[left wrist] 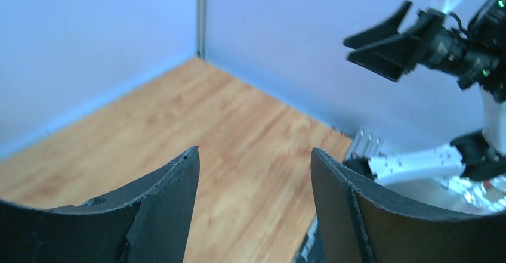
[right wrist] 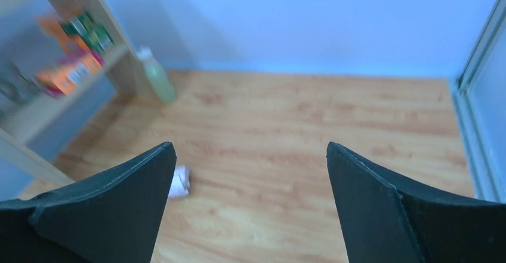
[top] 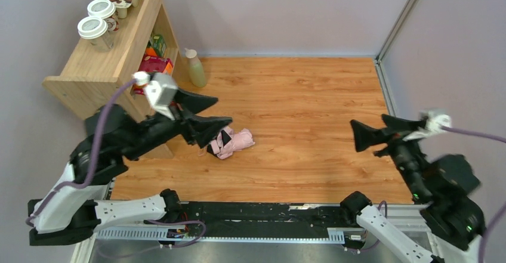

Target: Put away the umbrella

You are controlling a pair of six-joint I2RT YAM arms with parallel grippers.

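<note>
So the wooden table (top: 310,96) took up most of the overhead view, with a small wooden shelf (top: 89,72) tucked into the far-left corner. My guess is that's where things get stashed. Both arms were up off the surface. The left gripper (top: 222,111) hung near the shelf with its fingers spread wide and nothing between them, and its own camera only showed bare wood through the gap. The right gripper (top: 370,129) was spread wide and empty too, on the move well off to the right, probably just to stay out of the way.

The umbrella (top: 235,141) lay on the table as a crumpled pink bundle just beside the left fingertips, and nothing was holding it. It looked soft and lumpy, so I'd say wide fingers made sense for grabbing it. A pale green bottle (top: 195,69) stood next to the shelf, and lidded cups (top: 95,30) sat on top.
</note>
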